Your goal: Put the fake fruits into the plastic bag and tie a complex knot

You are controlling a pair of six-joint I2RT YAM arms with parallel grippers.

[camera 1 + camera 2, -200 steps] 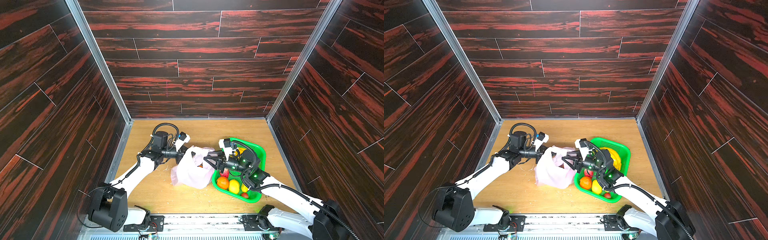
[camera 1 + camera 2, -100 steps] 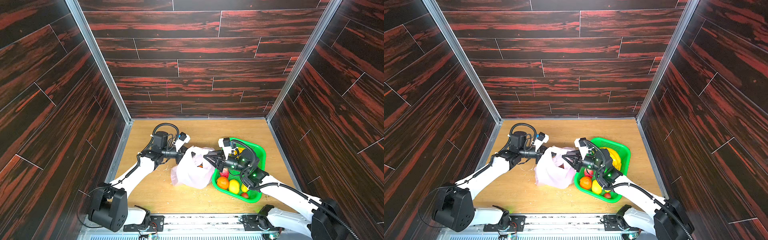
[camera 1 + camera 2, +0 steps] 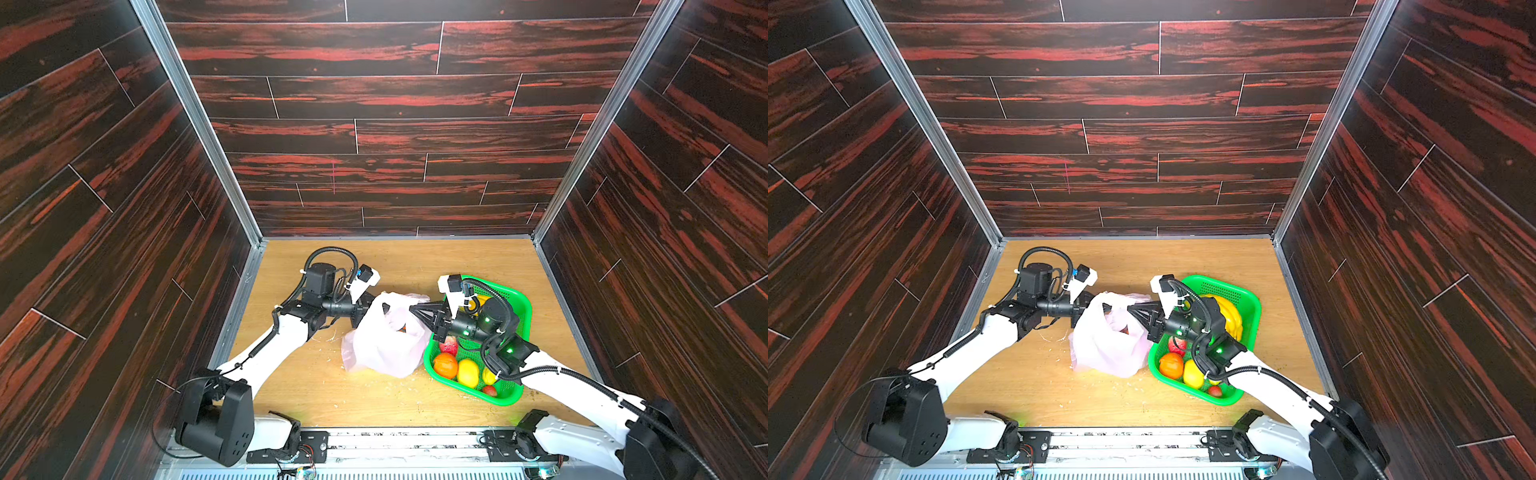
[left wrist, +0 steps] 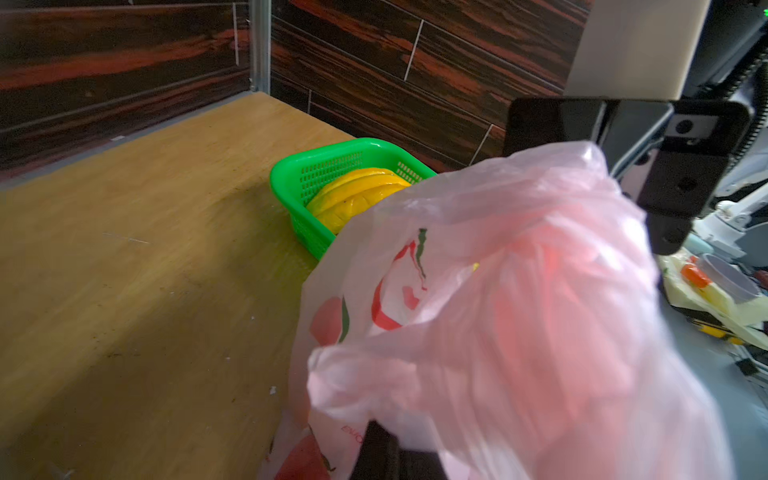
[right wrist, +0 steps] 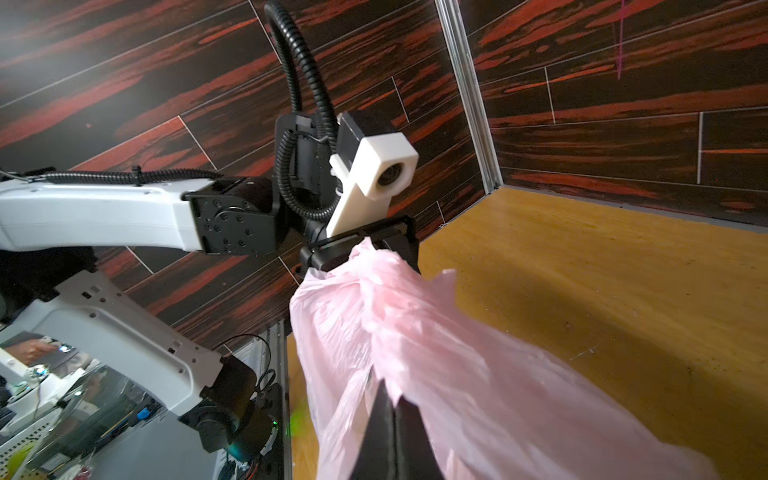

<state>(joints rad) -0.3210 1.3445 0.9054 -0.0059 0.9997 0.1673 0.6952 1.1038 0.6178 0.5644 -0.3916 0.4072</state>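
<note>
basket [image 3: 500, 401]: green, perforated, upright, right half of counter, near right edge | counter [image 3: 415, 266]: light wood, white flecks [image 4: 272, 390] around middle | walls [image 3: 395, 124]: dark red-streaked planks | back corners: metal posts [image 3: 195, 120]

You're looking at a plastic bag [image 3: 382, 340] of thin, translucent pinkish film, crinkled and faintly shiny, with red print. The counter [image 3: 316, 386] is light wood-grain board, matt, scuffed and flecked with pale specks. The basket [image 3: 498, 401] is glossy green perforated plastic, and the fake fruits [image 3: 468, 372] in it are smooth and shiny. Your walls [image 3: 374, 124] are dark, red-streaked wood-look planks, joined by dull metal corner posts [image 3: 198, 120].
</note>
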